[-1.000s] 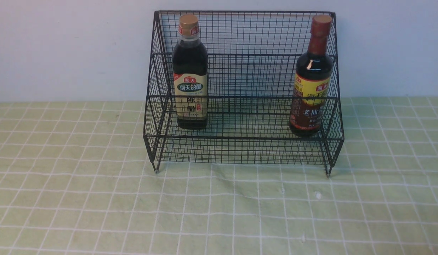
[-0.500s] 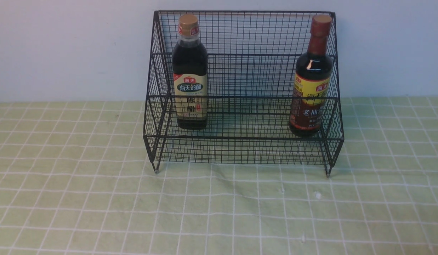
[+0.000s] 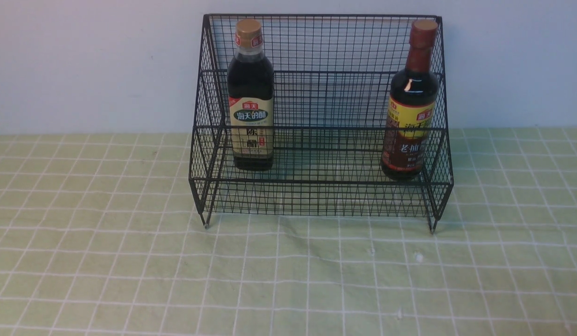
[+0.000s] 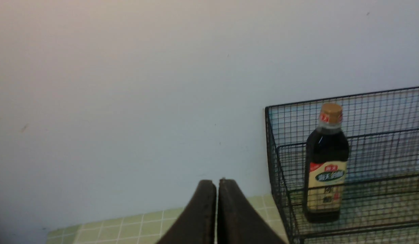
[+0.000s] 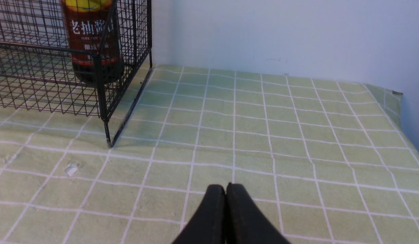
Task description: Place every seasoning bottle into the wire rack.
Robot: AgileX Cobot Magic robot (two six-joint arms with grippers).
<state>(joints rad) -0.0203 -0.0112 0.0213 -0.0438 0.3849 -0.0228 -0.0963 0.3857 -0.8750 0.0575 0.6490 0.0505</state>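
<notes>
With both bottles [image 3: 250, 93] [image 3: 410, 100] upright in the rack [image 3: 323, 196] and my left gripper [image 4: 216, 184] and right gripper [image 5: 225, 189] pressed together, I see only a careless arm swing toppling them.

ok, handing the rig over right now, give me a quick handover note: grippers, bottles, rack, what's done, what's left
Left gripper: shut, empty, off to the rack's left.
Right gripper: shut, empty, above the green checked tablecloth, off to the rack's right.
Gold-capped vinegar bottle: upright on the lower tier of the wire rack, left end.
Red-capped dark soy sauce bottle: upright on the same tier, right end.
Done: both bottles are in the rack, neither is held.
Left: no bottle shows outside the rack; placement looks complete.
</notes>
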